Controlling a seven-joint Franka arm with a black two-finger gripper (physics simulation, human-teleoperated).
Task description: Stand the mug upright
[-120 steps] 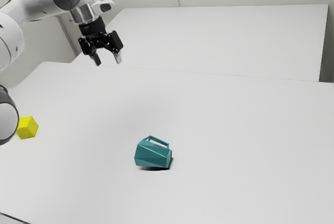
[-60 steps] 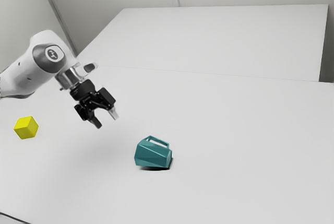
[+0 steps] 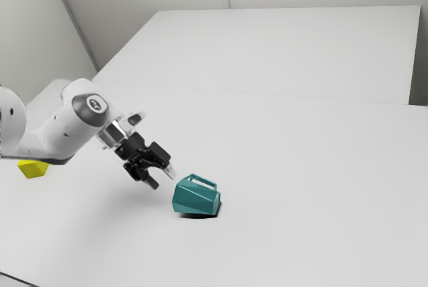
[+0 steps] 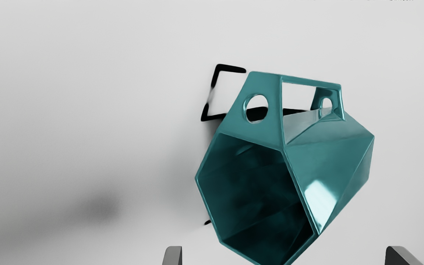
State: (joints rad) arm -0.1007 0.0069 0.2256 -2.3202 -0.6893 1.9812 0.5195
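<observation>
Arm (image 3: pixel 77 123): running out past the exterior view's left edge, its lower side covering the top of the yellow block (image 3: pixel 33 170). Thin dark line (image 3: pixel 19 279): leaving at that view's lower left corner. Mug (image 4: pixel 329 154): losing its lowest rim corner to the wrist view's bottom edge, as are the fingers (image 4: pixel 173 255) their lower lengths. Dark specks (image 4: pixel 401 0): showing too small to tell.

White table (image 3: pixel 307 160): teal mug (image 3: pixel 195 198) on side, yellow block (image 3: pixel 33 169)

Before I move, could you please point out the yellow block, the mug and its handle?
Yellow block (image 3: pixel 33 170): exterior view, visible lower part.
Mug (image 4: pixel 329 158): wrist view, faceted outer wall.
Handle (image 4: pixel 272 86): wrist view, plate with the round hole.
</observation>
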